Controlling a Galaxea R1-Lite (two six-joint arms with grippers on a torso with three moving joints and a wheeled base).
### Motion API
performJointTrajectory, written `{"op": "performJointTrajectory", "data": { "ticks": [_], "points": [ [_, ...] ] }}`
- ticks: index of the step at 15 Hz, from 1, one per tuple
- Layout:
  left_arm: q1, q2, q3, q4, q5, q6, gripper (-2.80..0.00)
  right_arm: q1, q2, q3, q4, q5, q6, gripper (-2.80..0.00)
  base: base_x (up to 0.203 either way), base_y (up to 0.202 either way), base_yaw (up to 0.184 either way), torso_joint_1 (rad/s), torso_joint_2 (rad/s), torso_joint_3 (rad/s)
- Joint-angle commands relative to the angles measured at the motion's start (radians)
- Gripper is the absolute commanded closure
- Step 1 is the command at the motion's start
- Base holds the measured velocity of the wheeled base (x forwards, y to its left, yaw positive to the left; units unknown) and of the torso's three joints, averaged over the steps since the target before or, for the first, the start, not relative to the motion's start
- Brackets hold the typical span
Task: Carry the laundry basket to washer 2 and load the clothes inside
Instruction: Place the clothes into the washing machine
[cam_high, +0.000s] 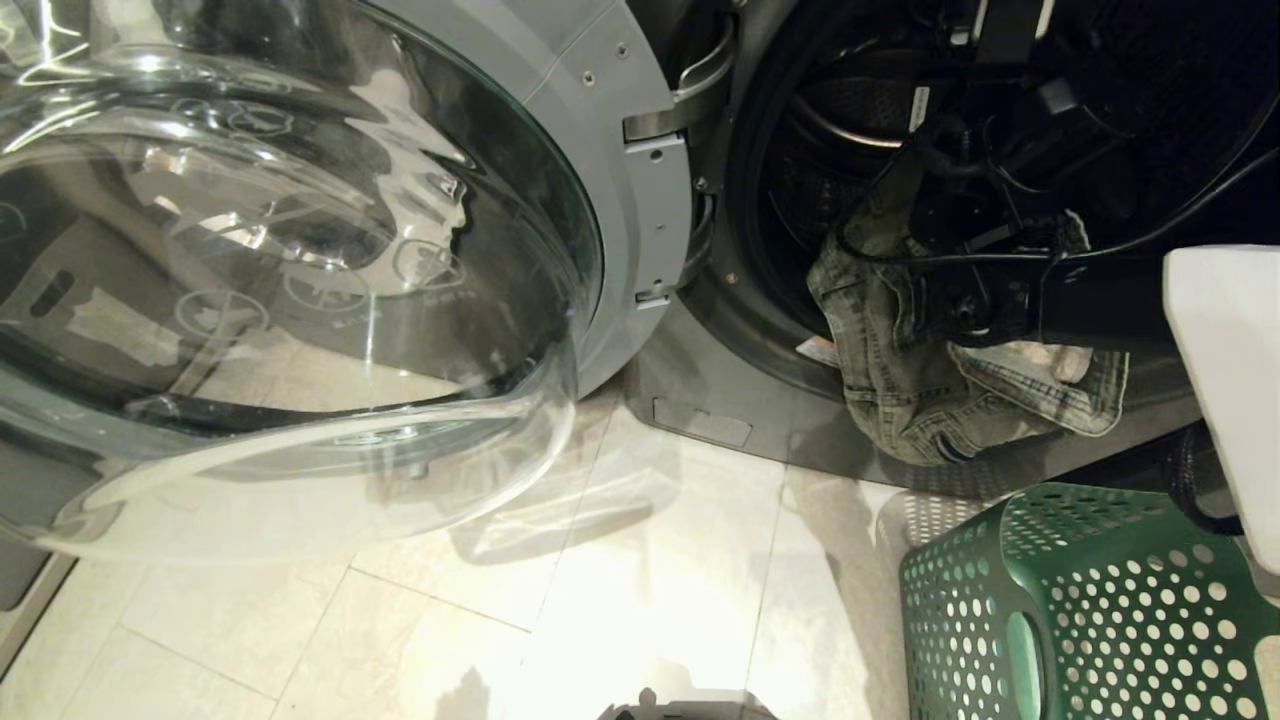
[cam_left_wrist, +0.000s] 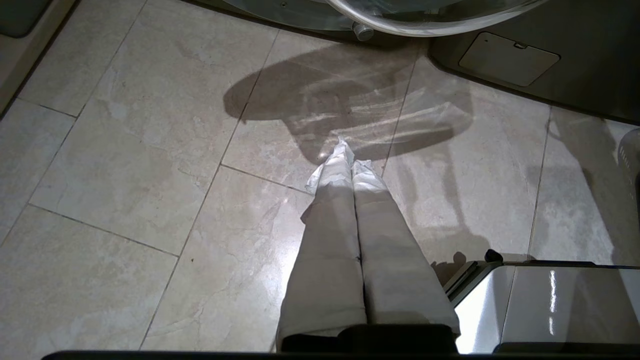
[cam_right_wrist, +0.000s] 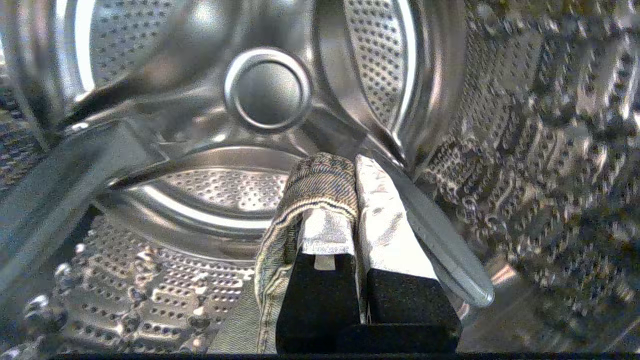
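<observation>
Inside washer 2 (cam_high: 760, 200), the right gripper (cam_right_wrist: 356, 172) has its jaws clamped on the clothes (cam_high: 930, 370). Limp and light by the look of them, they trail over the drum's lip; a bunched fold seems the best hold. Left gripper (cam_left_wrist: 350, 155) hangs over the floor, jaws together.

The floor (cam_high: 650, 590) is pale, glossy stone tile with thin grout lines. The green laundry basket (cam_high: 1090, 610) stands on it at about 4 o'clock in the head view. The dark grey washer (cam_high: 720, 400) rests on it at 2 o'clock, its open glass door (cam_high: 280, 270) hanging above the tiles at 10 o'clock.
</observation>
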Motion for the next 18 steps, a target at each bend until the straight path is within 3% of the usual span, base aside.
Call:
{"op": "performJointTrajectory", "data": {
  "ticks": [1, 3, 7, 9, 15, 18],
  "points": [
    [-0.001, 0.000, 0.000, 0.000, 0.001, -0.001, 0.00, -0.010, 0.049, -0.002, -0.009, -0.058, 0.016, 0.00, 0.000, 0.000, 0.000, 0.000, 0.00, 0.000],
    [-0.001, 0.000, 0.000, 0.000, 0.001, -0.001, 0.00, -0.011, 0.057, -0.004, 0.071, -0.135, 0.070, 0.00, 0.000, 0.000, 0.000, 0.000, 0.00, 0.000],
    [-0.001, 0.000, 0.000, 0.000, 0.001, -0.001, 0.00, -0.024, 0.030, -0.006, 0.425, -0.192, 0.370, 0.00, 0.000, 0.000, 0.000, 0.000, 0.00, 0.000],
    [-0.001, 0.000, 0.000, 0.000, 0.001, -0.001, 0.00, -0.029, 0.015, -0.006, 0.540, -0.188, 0.460, 0.00, 0.000, 0.000, 0.000, 0.000, 0.00, 0.000],
    [-0.001, 0.000, 0.000, 0.000, 0.001, -0.001, 0.00, -0.015, -0.024, 0.001, 0.420, -0.211, 0.437, 0.00, 0.000, 0.000, 0.000, 0.000, 0.00, 0.000],
    [-0.001, 0.000, 0.000, 0.000, 0.001, -0.001, 0.00, 0.009, -0.047, 0.033, 0.518, -0.228, 0.478, 0.00, 0.000, 0.000, 0.000, 0.000, 0.00, 0.000]
  ]
}}
